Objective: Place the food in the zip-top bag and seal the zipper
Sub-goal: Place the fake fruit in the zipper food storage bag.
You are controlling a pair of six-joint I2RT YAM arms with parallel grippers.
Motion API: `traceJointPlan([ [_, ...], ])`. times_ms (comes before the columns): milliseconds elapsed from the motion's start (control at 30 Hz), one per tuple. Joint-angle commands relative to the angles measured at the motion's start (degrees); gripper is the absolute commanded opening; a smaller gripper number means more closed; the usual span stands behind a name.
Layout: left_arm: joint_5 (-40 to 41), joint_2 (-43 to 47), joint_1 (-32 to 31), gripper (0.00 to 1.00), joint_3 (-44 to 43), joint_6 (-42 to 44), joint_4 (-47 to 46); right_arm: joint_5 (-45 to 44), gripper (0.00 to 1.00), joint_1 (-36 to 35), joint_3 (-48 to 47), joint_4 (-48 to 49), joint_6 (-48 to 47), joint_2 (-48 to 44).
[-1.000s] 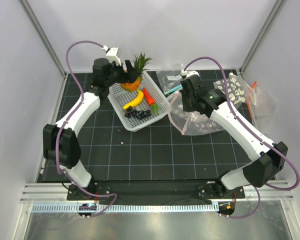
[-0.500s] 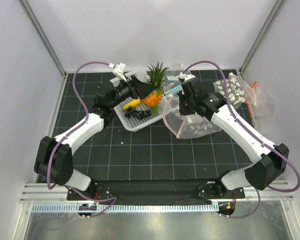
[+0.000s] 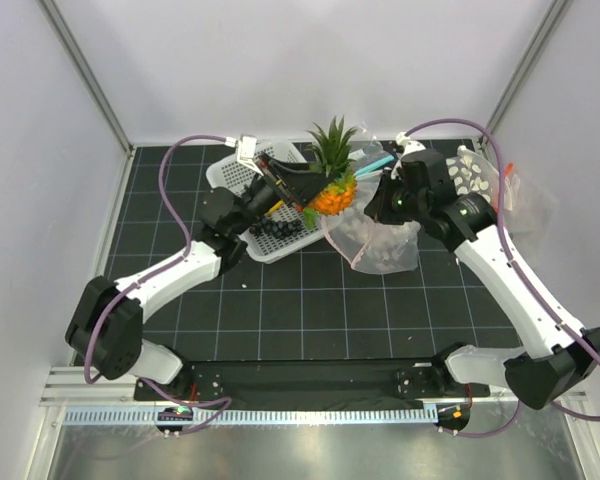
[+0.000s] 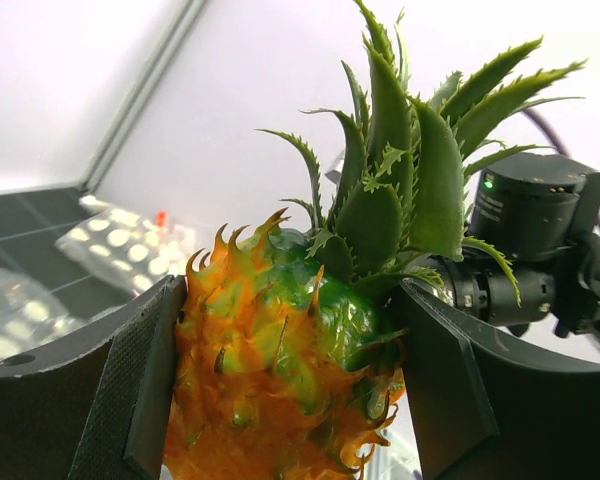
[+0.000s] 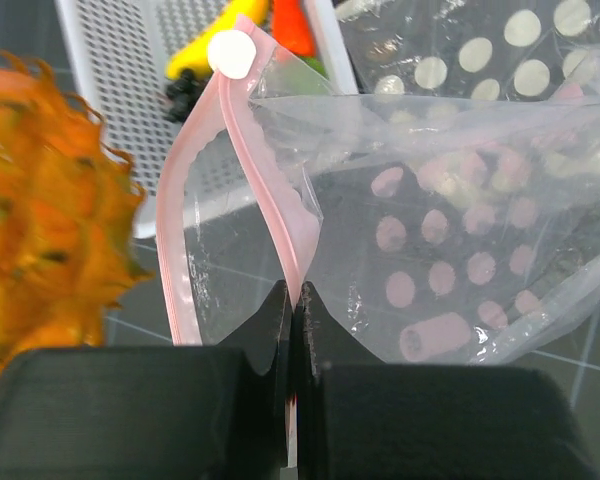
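Observation:
My left gripper [image 3: 325, 192] is shut on the food's orange pineapple [image 3: 332, 190] with its green crown, holding it in the air just left of the zip-top bag [image 3: 382, 245]. In the left wrist view both pads press the pineapple [image 4: 280, 370] at its sides. My right gripper [image 5: 293, 300] is shut on one lip of the pink zipper [image 5: 270, 190] and holds the dotted bag's mouth up and open. The other lip [image 5: 183, 250] curves away to the left. The banana [image 5: 215, 55], red pepper [image 5: 293, 25] and grapes [image 3: 275, 228] lie in the white basket [image 3: 230, 175].
A white-dotted bag [image 3: 470, 175] with an orange strip lies at the back right. A clear bag with a teal strip [image 3: 375, 162] lies behind the pineapple. The enclosure's white walls stand on three sides of the black gridded mat [image 3: 310, 300].
My left gripper has carried the pineapple from over the basket rightward to the bag's mouth. My right gripper has lifted with the bag's lip.

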State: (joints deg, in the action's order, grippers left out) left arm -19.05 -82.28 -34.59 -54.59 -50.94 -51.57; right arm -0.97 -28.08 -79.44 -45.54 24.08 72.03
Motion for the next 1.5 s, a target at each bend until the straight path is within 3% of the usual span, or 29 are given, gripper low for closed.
traceJointPlan([
  [0,4.2,-0.5,-2.4,0.2,0.0,-1.5,-10.1,6.4,0.01,2.0,-2.1,4.2,4.4,-3.2],
  [433,9.3,-8.1,-8.7,0.23,4.1,2.2,-15.6,10.2,0.01,6.7,0.1,5.3,7.7,-7.1],
  [533,10.6,-8.8,-9.9,0.28,5.3,5.1,-15.4,9.8,0.01,7.2,1.4,6.4,8.6,-8.0],
  [767,10.6,-9.0,-12.4,0.52,6.6,9.4,-12.4,10.6,0.01,9.7,3.8,9.7,10.8,-9.6],
  [900,10.5,-8.7,-13.0,0.42,6.7,9.8,-12.2,12.7,0.01,10.5,5.8,11.3,12.0,-9.9],
  [1033,11.2,-8.9,-13.2,0.4,6.0,8.2,-13.5,14.4,0.01,11.1,7.6,13.4,13.8,-10.8],
  [1167,13.9,-10.5,-13.2,0.34,7.0,5.0,-21.7,16.8,0.01,12.9,9.0,15.1,15.7,-12.1],
  [1367,14.7,-14.0,-14.3,0.32,3.7,3.2,-27.2,21.7,0.01,16.4,16.3,23.9,23.9,-16.2],
  [1467,15.1,-14.7,-15.0,0.39,3.4,4.2,-27.0,22.7,0.01,17.4,17.0,25.8,26.1,-17.0],
])
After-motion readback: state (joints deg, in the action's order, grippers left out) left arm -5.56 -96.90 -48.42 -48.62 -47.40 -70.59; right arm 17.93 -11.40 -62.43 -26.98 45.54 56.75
